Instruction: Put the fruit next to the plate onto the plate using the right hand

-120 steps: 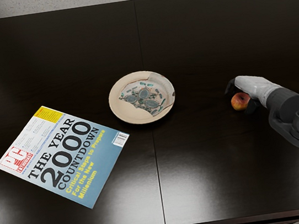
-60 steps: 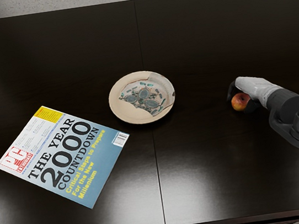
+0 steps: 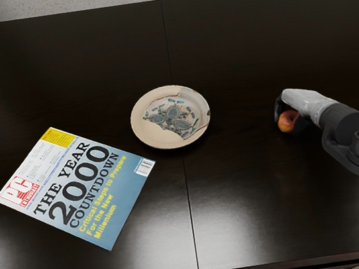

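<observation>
A small red and yellow fruit [image 3: 288,120] lies on the dark table, well to the right of the plate. My right hand [image 3: 291,113] comes in from the right edge and covers the fruit from above and behind, its dark fingers curled round it. Only the fruit's front left part shows under the hand. The beige plate [image 3: 170,117] with a blue-green pattern sits near the table's middle with nothing on it. My left arm does not show.
A magazine [image 3: 76,186] with "The Year 2000 Countdown" on its cover lies at the left front. The dark table [image 3: 245,219] stretches between the plate and the fruit. Its front edge runs along the bottom.
The right hand has closed further over the fruit and drawn slightly up and right. Less of the fruit shows now. Plate and magazine have not moved.
</observation>
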Available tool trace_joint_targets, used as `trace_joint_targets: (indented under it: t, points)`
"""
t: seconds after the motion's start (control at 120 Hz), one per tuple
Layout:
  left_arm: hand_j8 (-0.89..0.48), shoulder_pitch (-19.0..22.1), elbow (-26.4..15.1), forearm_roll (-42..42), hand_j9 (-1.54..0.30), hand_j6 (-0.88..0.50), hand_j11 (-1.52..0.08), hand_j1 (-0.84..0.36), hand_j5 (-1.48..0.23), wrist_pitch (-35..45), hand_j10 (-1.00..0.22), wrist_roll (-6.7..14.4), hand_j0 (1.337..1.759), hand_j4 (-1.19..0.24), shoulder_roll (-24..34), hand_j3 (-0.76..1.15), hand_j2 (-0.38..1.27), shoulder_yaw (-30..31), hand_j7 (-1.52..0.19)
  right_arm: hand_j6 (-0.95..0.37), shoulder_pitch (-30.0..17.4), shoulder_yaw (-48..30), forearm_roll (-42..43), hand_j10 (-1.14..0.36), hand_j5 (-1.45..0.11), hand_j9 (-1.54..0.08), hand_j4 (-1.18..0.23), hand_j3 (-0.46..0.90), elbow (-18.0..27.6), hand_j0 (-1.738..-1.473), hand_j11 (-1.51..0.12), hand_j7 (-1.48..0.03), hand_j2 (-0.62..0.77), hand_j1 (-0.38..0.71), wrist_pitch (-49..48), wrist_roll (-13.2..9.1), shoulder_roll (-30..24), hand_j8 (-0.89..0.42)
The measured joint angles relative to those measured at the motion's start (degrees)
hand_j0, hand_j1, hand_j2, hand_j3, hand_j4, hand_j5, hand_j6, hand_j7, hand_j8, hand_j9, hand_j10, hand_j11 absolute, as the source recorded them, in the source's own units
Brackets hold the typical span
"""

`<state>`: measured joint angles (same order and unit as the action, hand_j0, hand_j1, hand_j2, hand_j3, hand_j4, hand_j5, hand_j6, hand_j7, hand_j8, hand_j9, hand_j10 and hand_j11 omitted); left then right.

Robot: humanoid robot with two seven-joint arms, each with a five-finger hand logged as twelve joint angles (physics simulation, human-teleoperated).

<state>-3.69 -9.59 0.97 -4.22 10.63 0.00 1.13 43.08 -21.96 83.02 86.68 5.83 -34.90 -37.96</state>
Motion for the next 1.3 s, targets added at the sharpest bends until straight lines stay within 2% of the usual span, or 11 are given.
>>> trace_joint_targets:
  t: [0.292, 0.583, 0.9, 1.175, 1.3]
  points:
    - [-0.01, 0.0, 0.0, 0.0, -0.01, -0.01, -0.01, 0.34, -0.01, -0.01, -0.01, 0.0, 1.658, -0.01, 0.0, 0.0, 0.0, 0.0, -0.01, -0.42, 1.75, -2.51, -0.21, -0.65, -1.06, -1.08, -0.74, 0.0, 0.29, -1.652, -1.09, -1.0, 0.19, 0.27, 0.53, 0.0, 2.17, -0.37]
    - [-0.01, 0.0, -0.02, 0.0, -0.01, -0.01, -0.01, 0.34, -0.01, 0.0, -0.01, 0.0, 1.658, -0.01, 0.0, 0.0, 0.0, 0.01, -0.01, -0.4, 4.17, -4.0, -0.37, -0.64, -1.08, -1.09, -0.73, 0.0, 0.8, -1.655, -1.11, -1.0, 0.23, 0.3, 0.77, 0.01, 6.76, -0.34]
    - [-0.01, 0.0, 0.0, 0.0, -0.01, -0.01, -0.01, 0.34, -0.01, 0.0, -0.01, 0.0, 1.658, -0.01, 0.0, 0.0, 0.0, 0.01, -0.01, -0.4, 6.74, -4.1, -0.22, -0.63, -1.09, -1.09, -0.73, 0.0, 0.73, -1.655, -1.12, -1.0, 0.21, 0.29, 0.72, 0.01, 10.93, -0.35]
    - [-0.01, 0.0, 0.01, -0.01, -0.01, -0.01, -0.01, 0.34, -0.01, 0.0, -0.01, 0.0, 1.658, -0.01, 0.0, 0.0, 0.0, 0.01, -0.01, -0.4, 8.43, -3.59, 0.02, -0.64, -1.08, -1.09, -0.73, 0.0, 0.41, -1.654, -1.1, -1.0, 0.24, 0.3, 0.62, -0.03, 16.75, -0.35]
    - [-0.01, 0.0, -0.01, -0.01, -0.01, -0.01, -0.01, 0.34, -0.01, 0.0, -0.01, 0.0, 1.658, -0.01, 0.0, 0.0, 0.0, 0.01, -0.01, -0.4, 9.18, -3.36, 0.24, -0.65, -1.08, -1.09, -0.73, 0.0, -1.1, -1.654, -1.1, -1.0, 0.24, 0.3, 0.61, -0.03, 19.27, -0.35]
